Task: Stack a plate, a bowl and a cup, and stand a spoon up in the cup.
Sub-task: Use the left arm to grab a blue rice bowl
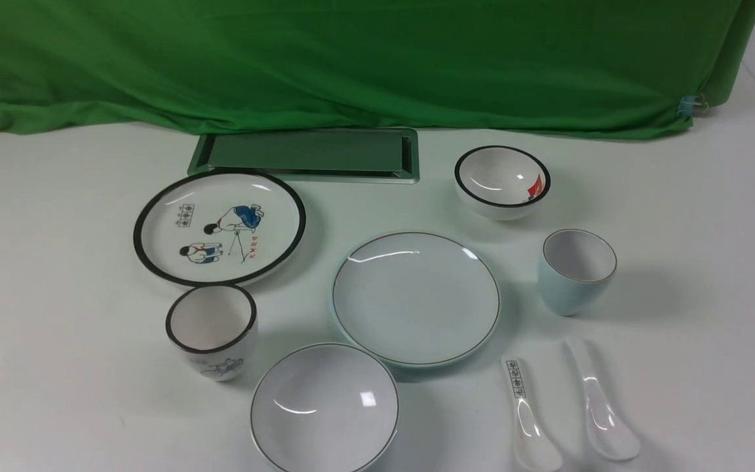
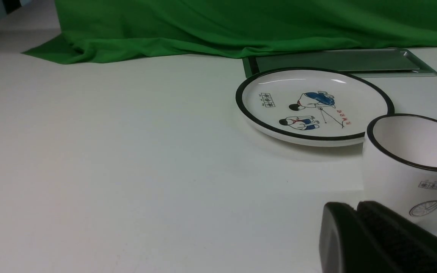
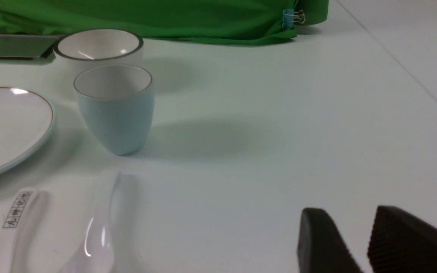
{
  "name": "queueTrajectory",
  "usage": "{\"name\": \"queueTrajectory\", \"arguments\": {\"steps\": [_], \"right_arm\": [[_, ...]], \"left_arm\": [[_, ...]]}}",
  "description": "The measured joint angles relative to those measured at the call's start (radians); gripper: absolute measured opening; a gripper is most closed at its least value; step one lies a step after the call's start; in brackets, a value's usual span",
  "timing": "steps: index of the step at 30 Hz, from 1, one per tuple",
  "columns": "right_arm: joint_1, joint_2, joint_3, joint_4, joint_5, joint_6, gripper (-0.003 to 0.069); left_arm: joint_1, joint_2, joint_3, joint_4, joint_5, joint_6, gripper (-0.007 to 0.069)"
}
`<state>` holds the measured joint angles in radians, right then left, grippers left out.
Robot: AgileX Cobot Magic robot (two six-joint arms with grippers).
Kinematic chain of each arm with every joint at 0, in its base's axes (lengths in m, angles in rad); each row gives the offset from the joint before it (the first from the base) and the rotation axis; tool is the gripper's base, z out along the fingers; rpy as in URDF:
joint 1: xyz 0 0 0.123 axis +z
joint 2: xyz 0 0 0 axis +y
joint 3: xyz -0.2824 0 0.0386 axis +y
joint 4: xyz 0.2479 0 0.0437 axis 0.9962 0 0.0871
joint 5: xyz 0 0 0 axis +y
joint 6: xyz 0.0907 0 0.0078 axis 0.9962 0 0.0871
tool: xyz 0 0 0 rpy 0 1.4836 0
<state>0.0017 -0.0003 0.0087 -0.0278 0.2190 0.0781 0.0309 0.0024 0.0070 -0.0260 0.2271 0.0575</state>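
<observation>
- Plainly, nothing is stacked yet: the plate (image 1: 415,298) lies flat in the middle of the desk (image 1: 692,367). The bowl (image 1: 324,408) sits just nearer the robot and to the plate's left. The cup (image 1: 574,275) stands upright to its right, and the spoon (image 1: 600,406) lies flat at the near right.
- The right pincer (image 3: 349,210) hangs low over bare desk beside the spoon, released and empty, with a gap between its fingers. The left pincer (image 2: 357,206) sits at the near left; its fingers are closed, and it is empty.
- Lookalikes are the first risk: the cartoon plate (image 1: 219,226), the black-rimmed bowl (image 1: 502,180) and the black-rimmed cup (image 1: 212,331) could be taken for the plain pieces.
- The black-rimmed cup stands close to the bowl, so a left-side reach may knock it.
- The bowl's glossy rim probably gives a poor pinch; it could slip and drop onto the plate.
- The labelled spoon (image 1: 525,413) lies just beside the plain one, so a loose approach may nudge or take the wrong one.
- The cup narrows at its base; a leaning spoon could tip it.
</observation>
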Motion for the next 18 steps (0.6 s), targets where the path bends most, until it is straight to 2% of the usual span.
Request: {"name": "queueTrajectory", "arguments": {"steps": [4,7,9,10,11,12,13,14,15,16,18], "right_arm": [[0.0,0.0,0.0,0.004,0.0,0.088,0.0241],[0.0,0.0,0.0,0.004,0.0,0.139,0.0241],[0.0,0.0,0.0,0.014,-0.008,0.262,0.0241],[0.0,0.0,0.0,0.017,-0.009,0.277,0.0241],[0.0,0.0,0.0,0.053,-0.025,0.434,0.0241],[0.0,0.0,0.0,0.086,-0.04,0.578,0.0241],[0.0,0.0,0.0,0.086,-0.043,0.578,0.0241],[0.0,0.0,0.0,0.11,-0.067,0.772,0.0241],[0.0,0.0,0.0,0.124,-0.081,0.885,0.0241],[0.0,0.0,0.0,0.128,-0.083,0.949,0.0241],[0.0,0.0,0.0,0.133,-0.083,0.999,0.0241]], "left_arm": [[0.0,0.0,0.0,0.005,-0.001,0.0,-0.0007],[0.0,0.0,0.0,-0.043,-0.023,-0.014,-0.0007],[-0.001,0.0,0.0,-0.28,-0.104,-0.168,-0.0007],[-0.001,0.0,0.0,-0.305,-0.111,-0.168,-0.0007],[-0.001,0.0,0.0,-0.502,-0.173,-0.294,-0.0007],[-0.001,0.0,0.0,-0.618,-0.216,-0.378,-0.0007],[-0.001,0.0,0.0,-0.634,-0.227,-0.378,-0.0007],[-0.001,0.0,0.0,-0.699,-0.262,-0.424,-0.0007],[-0.001,0.0,0.0,-0.71,-0.284,-0.436,-0.0007],[-0.001,0.0,0.0,-0.702,-0.297,-0.439,-0.0007],[-0.001,0.0,0.0,-0.692,-0.306,-0.444,-0.0007]]}}
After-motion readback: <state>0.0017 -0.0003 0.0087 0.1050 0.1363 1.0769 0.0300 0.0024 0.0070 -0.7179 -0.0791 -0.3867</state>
